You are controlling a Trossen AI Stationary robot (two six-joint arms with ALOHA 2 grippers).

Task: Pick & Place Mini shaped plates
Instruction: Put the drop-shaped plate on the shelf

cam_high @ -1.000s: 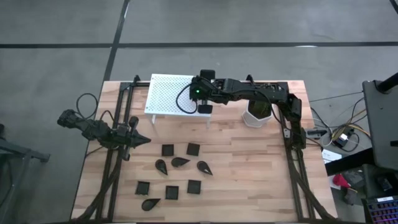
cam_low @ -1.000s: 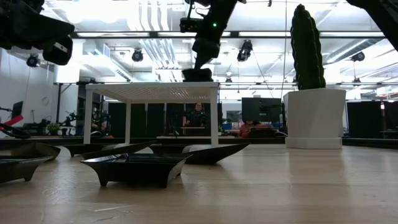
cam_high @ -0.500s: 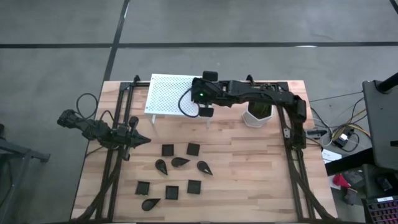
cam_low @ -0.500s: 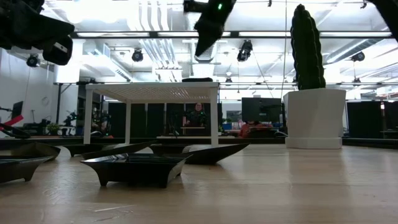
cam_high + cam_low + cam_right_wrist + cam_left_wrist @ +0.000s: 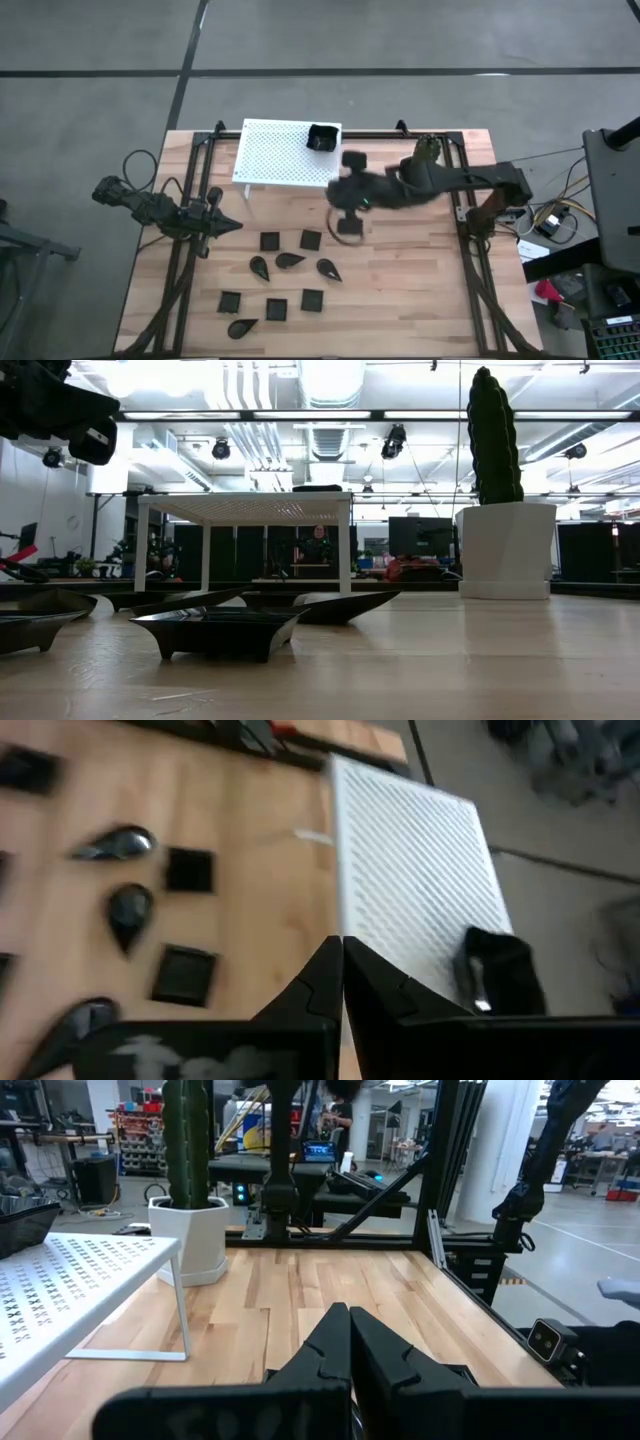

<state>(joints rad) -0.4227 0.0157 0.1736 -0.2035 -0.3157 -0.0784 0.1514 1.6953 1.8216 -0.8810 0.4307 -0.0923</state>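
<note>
One black mini shaped plate point(image 5: 321, 137) sits on the far right corner of the white rack point(image 5: 280, 155); it also shows in the right wrist view point(image 5: 497, 970) and the low view point(image 5: 317, 488). Several more plates, squares point(image 5: 269, 241) and teardrops point(image 5: 290, 260), lie on the wood table nearer the front. My right gripper point(image 5: 347, 227) hangs shut and empty above the table, right of the rack and beyond the plates; its fingers point(image 5: 325, 982) meet. My left gripper point(image 5: 230, 226) waits shut at the table's left side point(image 5: 348, 1330).
A white pot with a green cactus point(image 5: 507, 545) stands at the far right of the table, partly under my right arm in the high view point(image 5: 425, 150). Black frame rails point(image 5: 185, 270) run along both sides. Bare wood point(image 5: 410, 280) lies right of the plates.
My right gripper has let go of the square plate on the rack's far right corner, risen out of the low view, and swung toward the table's near edge, off the rack. The plate stays on the rack.
</note>
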